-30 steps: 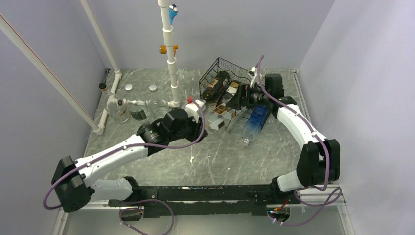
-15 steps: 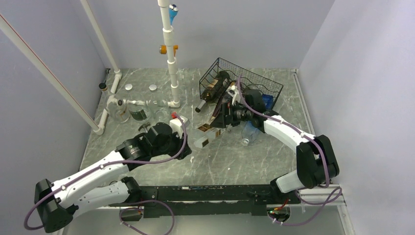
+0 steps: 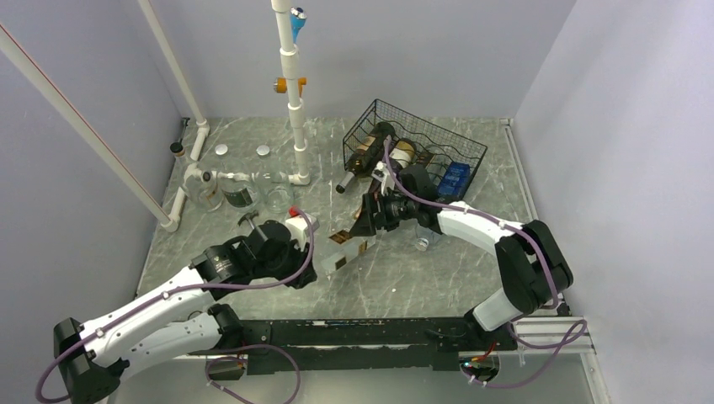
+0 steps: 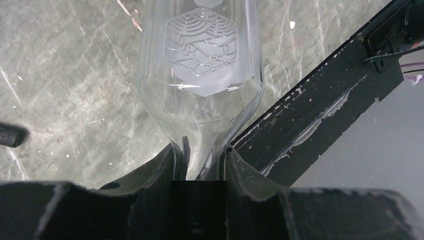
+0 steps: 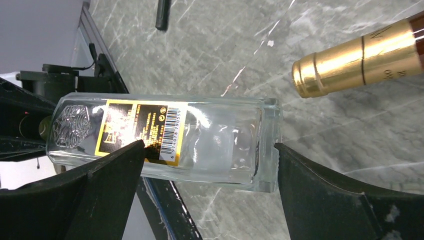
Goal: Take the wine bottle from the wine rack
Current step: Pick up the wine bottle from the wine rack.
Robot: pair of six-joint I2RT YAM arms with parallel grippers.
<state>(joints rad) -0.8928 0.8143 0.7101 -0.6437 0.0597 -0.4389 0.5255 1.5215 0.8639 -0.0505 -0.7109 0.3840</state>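
The clear glass wine bottle with a yellow-and-black label is off the black wire wine rack. It lies sideways over the grey marbled bench between the two arms, in front of the rack and apart from it. The glass is see-through; whether it holds any liquid I cannot tell. In the rack lie dark bottles with gold and cream labels, one poking its neck out of the left end, and a blue object shows at the right end.

The left tool is pinching the bottle's neck just under the shoulder, with the arm stretched low from the near left. The right tool is spread wide on either side of the bottle's body, one finger by the label and one by the base, its arm bent inward from the right. A gold-foiled bottle neck lies beyond the base.
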